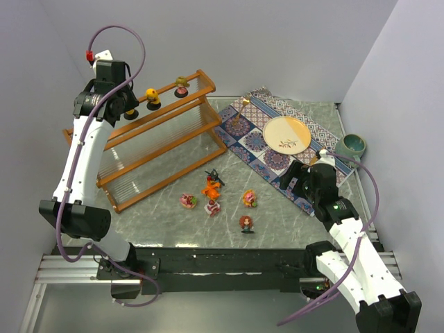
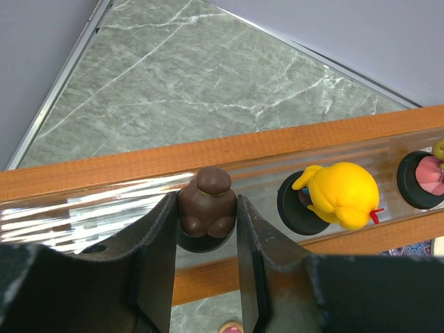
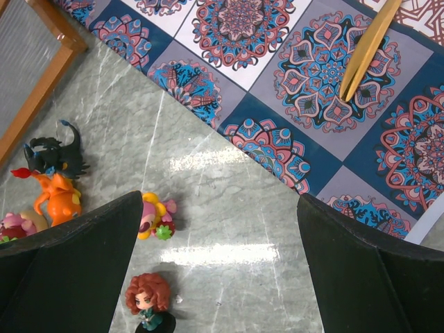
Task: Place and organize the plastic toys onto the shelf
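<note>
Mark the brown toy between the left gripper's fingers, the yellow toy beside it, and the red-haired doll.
brown toy [image 2: 206,211]: left wrist view, on its rounded middle.
yellow toy [image 2: 343,194]: left wrist view, on its yellow body.
red-haired doll [image 3: 148,288]: right wrist view, on its hair.

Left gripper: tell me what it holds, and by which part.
The brown figurine, gripped at its two sides by the left gripper, at the shelf's top tier.

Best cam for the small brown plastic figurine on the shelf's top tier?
Left wrist: the small brown plastic figurine sits mid-frame, gripped by the left gripper on the orange-brown wooden shelf, top tier. Top external hides it behind the left arm. Right wrist doesn't show it.
</note>
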`<state>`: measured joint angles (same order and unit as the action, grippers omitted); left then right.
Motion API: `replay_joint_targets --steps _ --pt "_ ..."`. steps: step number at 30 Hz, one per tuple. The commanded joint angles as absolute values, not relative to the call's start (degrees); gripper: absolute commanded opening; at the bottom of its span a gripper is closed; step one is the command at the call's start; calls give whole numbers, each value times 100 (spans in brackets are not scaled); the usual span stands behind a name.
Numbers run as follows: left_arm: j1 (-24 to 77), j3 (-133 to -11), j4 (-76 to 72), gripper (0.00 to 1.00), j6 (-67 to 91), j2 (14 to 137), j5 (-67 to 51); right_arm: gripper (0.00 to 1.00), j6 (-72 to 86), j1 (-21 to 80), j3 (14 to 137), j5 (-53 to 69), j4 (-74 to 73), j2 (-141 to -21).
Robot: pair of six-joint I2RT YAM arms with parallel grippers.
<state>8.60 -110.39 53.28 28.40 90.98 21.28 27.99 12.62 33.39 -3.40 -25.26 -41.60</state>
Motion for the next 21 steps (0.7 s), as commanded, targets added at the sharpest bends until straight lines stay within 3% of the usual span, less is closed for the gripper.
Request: replay_joint_targets --steps 1,10,21 --pt "888 -11136 5476 34 2927 9088 2092 99 2725 1292 3331 -404 -2312 -4149" --pt "896 -11127 5449 61 2944 9053 2100 99 2725 1292 3331 -404 -2329 -4122" --pt "967 -11408 5484 79 2901 8843 2241 99 2725 1301 3322 -378 -2329 -4096"
